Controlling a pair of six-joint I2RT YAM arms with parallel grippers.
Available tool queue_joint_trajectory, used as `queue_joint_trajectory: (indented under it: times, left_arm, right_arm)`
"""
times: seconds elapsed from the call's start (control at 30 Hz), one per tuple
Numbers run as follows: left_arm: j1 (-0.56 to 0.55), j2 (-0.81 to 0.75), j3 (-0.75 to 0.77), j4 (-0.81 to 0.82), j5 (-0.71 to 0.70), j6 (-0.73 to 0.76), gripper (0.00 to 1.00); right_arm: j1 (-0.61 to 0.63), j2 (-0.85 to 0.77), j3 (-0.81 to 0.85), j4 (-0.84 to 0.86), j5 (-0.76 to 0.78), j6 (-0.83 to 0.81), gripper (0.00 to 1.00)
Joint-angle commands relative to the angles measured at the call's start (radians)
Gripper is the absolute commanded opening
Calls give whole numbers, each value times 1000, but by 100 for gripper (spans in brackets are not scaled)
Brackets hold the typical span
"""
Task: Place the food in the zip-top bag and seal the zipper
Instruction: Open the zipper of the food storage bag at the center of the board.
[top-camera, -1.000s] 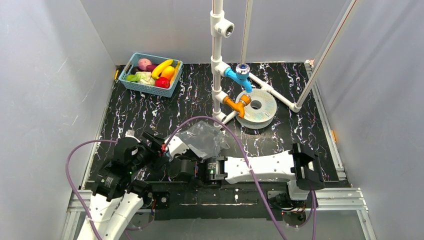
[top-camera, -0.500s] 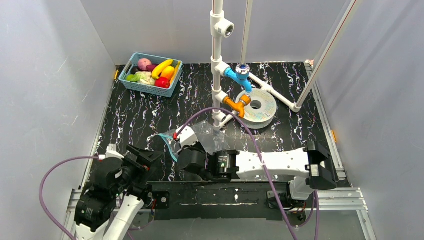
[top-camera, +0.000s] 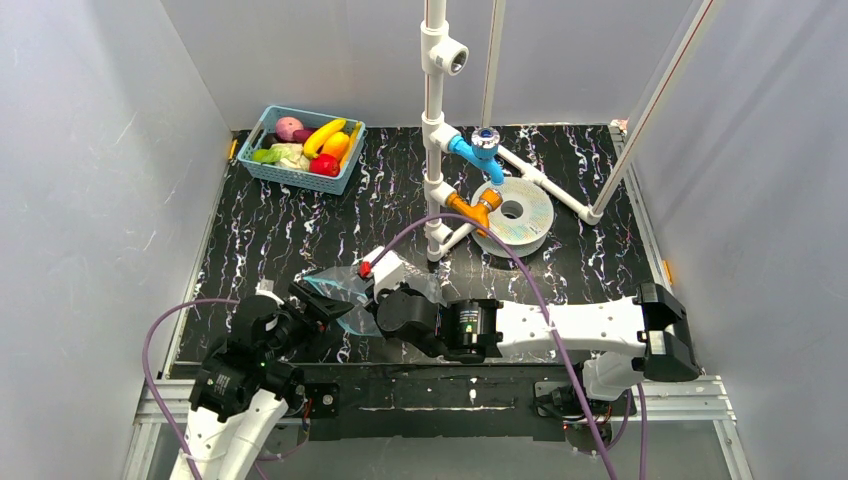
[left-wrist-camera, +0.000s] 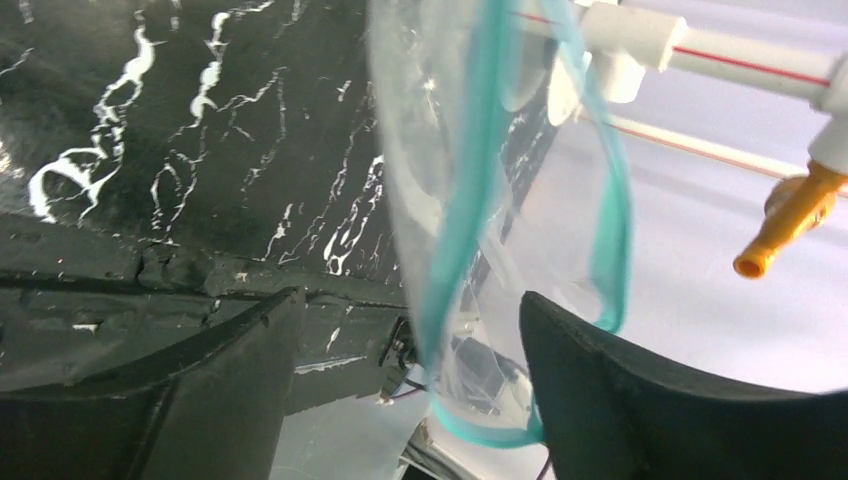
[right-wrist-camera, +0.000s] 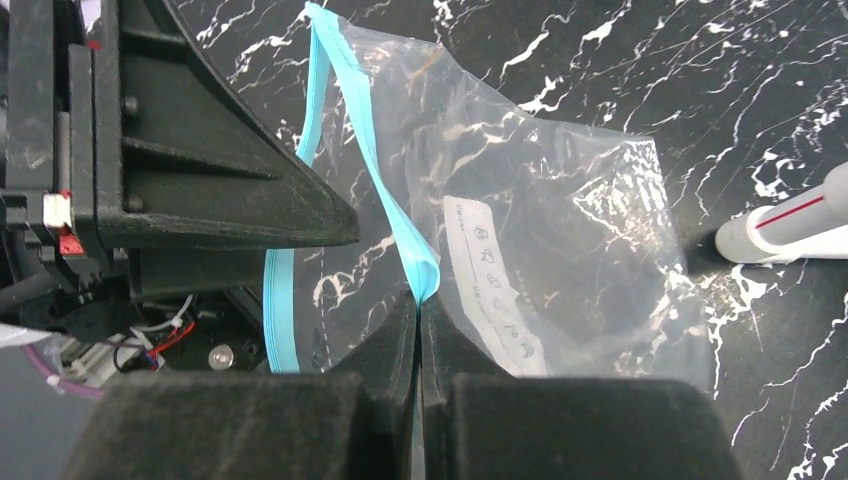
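The clear zip-top bag hangs in the air near the table's front, its mouth facing left. My right gripper is shut on the teal-blue zipper at one side of the mouth. The bag's white label shows beside the pinch. My left gripper is open, and one zipper strand runs between its fingers without being pinched. In the top view the left gripper sits right at the bag's left edge, next to the right gripper. The food lies in the blue basket at the far left.
A white pipe frame with blue and orange valves stands behind the bag. A grey spool lies to its right. Purple cables loop over both arms. The grey walls close in left and right.
My left arm pulled back toward the near edge, then came forward again to the bag's mouth with its jaws open. My right gripper lifted the bag a little; the mouth now gapes.
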Motion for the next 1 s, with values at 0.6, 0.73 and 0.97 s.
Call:
queue_joint_trajectory:
  times: [0.6,0.73,0.97]
  left_arm:
    - [2,-27,41,102,89,65,0]
    - [2,-24,35,101,97,65,0]
    - [2,-35,38,87,85,51,0]
  right_arm:
    - [17,204,362,-331,24,-173,41]
    - [35,270,452,-390,103,-227,47]
    - [73,341,541,-466,233,-286,45]
